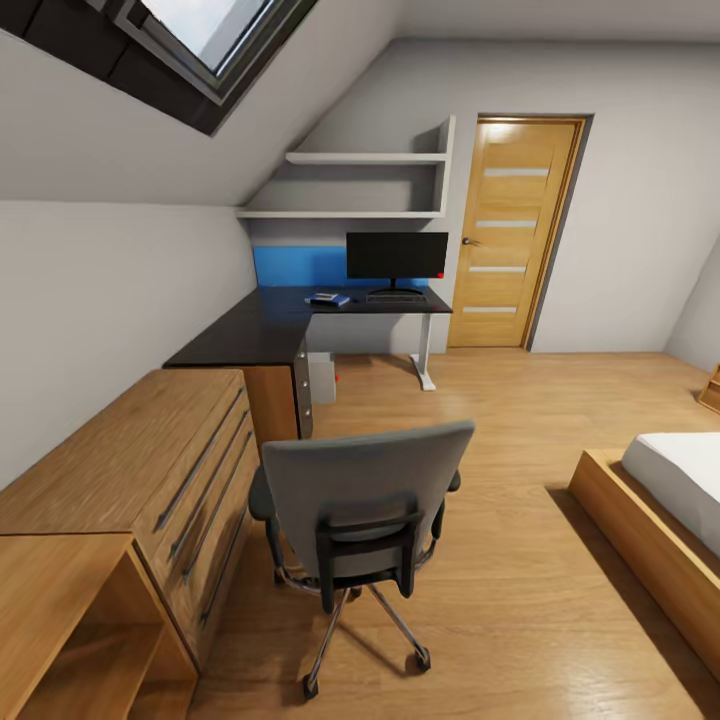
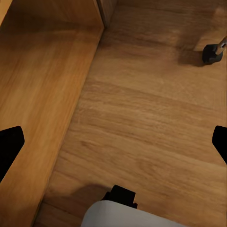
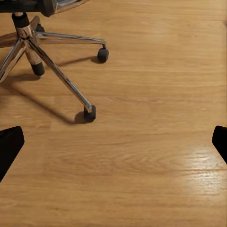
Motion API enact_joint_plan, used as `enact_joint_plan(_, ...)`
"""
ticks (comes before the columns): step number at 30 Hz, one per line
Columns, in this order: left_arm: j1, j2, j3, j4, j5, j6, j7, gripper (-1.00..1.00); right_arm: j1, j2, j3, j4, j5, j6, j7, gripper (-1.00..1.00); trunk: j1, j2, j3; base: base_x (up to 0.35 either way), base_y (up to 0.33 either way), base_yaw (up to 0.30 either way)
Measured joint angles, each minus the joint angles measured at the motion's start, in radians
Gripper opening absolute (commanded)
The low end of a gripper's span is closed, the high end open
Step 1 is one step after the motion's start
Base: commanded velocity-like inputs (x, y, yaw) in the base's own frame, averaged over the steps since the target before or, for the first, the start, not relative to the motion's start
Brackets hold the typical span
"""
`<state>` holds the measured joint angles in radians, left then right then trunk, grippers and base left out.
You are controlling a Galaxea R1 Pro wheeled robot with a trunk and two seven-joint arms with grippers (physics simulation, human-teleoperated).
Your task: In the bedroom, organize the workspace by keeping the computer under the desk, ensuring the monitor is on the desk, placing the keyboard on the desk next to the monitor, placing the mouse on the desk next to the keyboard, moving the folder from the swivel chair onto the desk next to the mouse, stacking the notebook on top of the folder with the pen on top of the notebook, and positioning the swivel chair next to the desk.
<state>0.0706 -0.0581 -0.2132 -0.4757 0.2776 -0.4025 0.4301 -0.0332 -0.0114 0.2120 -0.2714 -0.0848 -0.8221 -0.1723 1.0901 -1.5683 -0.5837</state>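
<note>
The swivel chair (image 1: 360,500) stands on the wood floor right in front of me, its grey back toward me, well short of the desk (image 1: 262,330). On the black desktop stand the monitor (image 1: 397,257) and, in front of it, the keyboard (image 1: 396,297). Left of the keyboard lies the blue folder (image 1: 334,300) with a small grey notebook (image 1: 322,297) on it. The pen and the mouse are too small to make out. The grey computer (image 1: 322,378) sits under the desk. My left gripper (image 2: 113,146) hangs open over the floor. My right gripper (image 3: 113,146) is open above the floor near the chair's chrome base (image 3: 45,56).
Light wooden low cabinets (image 1: 130,470) line the left wall, and their side panel (image 2: 38,94) is close to my left gripper. A bed (image 1: 660,500) lies at the right. A wooden door (image 1: 515,230) and wall shelves (image 1: 360,185) are beyond the desk. Open floor lies between chair and bed.
</note>
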Motion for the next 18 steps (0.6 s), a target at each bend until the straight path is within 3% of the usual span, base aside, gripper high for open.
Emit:
enact_joint_plan(3, -0.024, -0.004, 0.000, 0.000, 0.001, 0.001, -0.016, 1.00, -0.001, -0.001, -0.001, -0.006, -0.001, -0.001, -0.001, 1.00, 0.012, -0.021, -0.009, 0.000, 0.000, 0.000)
enact_joint_plan(8, -0.134, -0.007, 0.000, -0.002, 0.003, 0.052, -0.032, 1.00, -0.040, -0.001, -0.001, -0.030, 0.000, -0.001, -0.004, 1.00, 0.031, -0.056, -0.025, 0.000, 0.000, 0.000)
enact_joint_plan(10, -0.212, -0.006, 0.000, -0.002, 0.008, 0.182, -0.035, 1.00, -0.098, -0.001, -0.002, -0.036, -0.007, 0.014, -0.016, 1.00, 0.038, -0.070, -0.031, 0.000, 0.000, 0.000)
enact_joint_plan(12, -0.257, -0.006, 0.001, -0.002, 0.025, 0.265, -0.038, 1.00, -0.150, 0.000, -0.003, -0.035, -0.024, 0.037, -0.032, 1.00, 0.046, -0.084, -0.037, 0.000, 0.000, 0.000)
enact_joint_plan(13, -0.286, -0.006, 0.000, -0.002, 0.046, 0.319, -0.043, 1.00, -0.191, 0.001, -0.003, -0.033, -0.049, 0.069, -0.043, 1.00, 0.050, -0.091, -0.040, 0.000, 0.000, 0.000)
enact_joint_plan(14, -0.318, -0.005, 0.001, 0.005, 0.097, 0.373, -0.067, 1.00, -0.243, 0.002, -0.004, -0.032, -0.119, 0.142, -0.050, 1.00, 0.054, -0.098, -0.043, 0.000, 0.000, 0.000)
enact_joint_plan(16, -0.330, -0.003, 0.001, 0.025, 0.124, 0.391, -0.091, 1.00, -0.264, 0.001, -0.005, -0.030, -0.173, 0.176, -0.054, 1.00, 0.061, -0.112, -0.050, 0.000, 0.000, 0.000)
enact_joint_plan(17, -0.337, -0.002, 0.001, 0.077, 0.139, 0.402, -0.110, 1.00, -0.277, -0.001, -0.007, -0.020, -0.226, 0.203, -0.057, 1.00, 0.065, -0.119, -0.053, 0.000, 0.000, 0.000)
enact_joint_plan(18, -0.339, -0.001, -0.001, 0.088, 0.140, 0.403, -0.113, 1.00, -0.278, -0.001, -0.006, -0.011, -0.233, 0.206, -0.058, 1.00, 0.069, -0.126, -0.056, 0.000, 0.000, 0.000)
